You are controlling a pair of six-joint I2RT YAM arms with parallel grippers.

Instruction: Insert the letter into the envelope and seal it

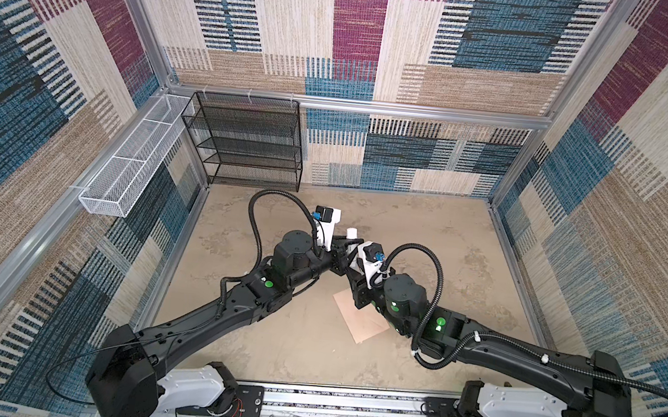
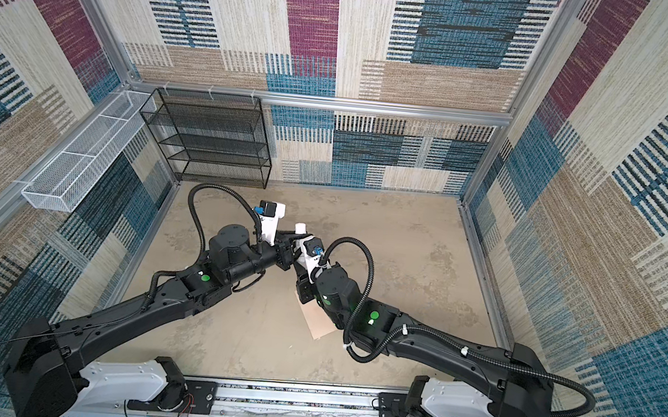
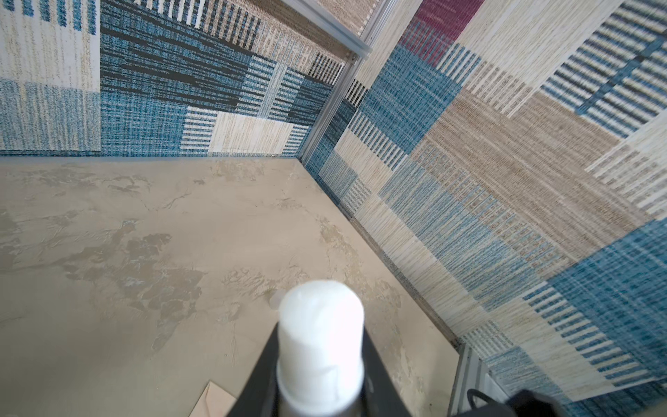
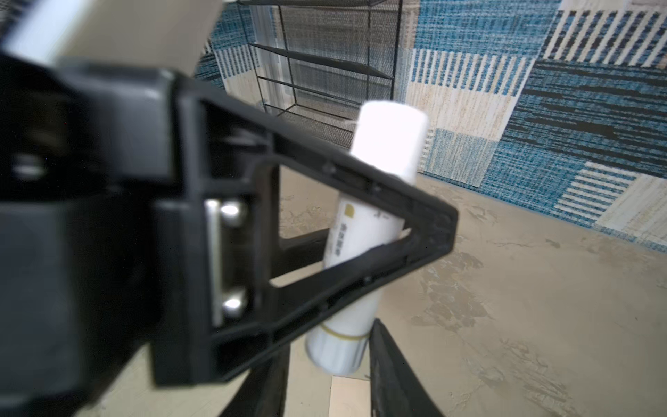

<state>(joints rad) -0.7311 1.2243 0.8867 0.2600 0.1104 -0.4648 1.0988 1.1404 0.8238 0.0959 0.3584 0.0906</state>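
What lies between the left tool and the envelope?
In both top views the right arm's wrist hangs between left tool and envelope, hiding the table there.

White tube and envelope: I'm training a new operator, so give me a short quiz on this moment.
1. True or false: the left gripper is clamped on the white tube.
2. The envelope lies: A) against a wall; B) flat on the table, partly under the right arm; C) in a gripper.
3. Fill in: the black mesh shelf stands at the table's far ___ corner.
Key: 1 true; 2 B; 3 left.
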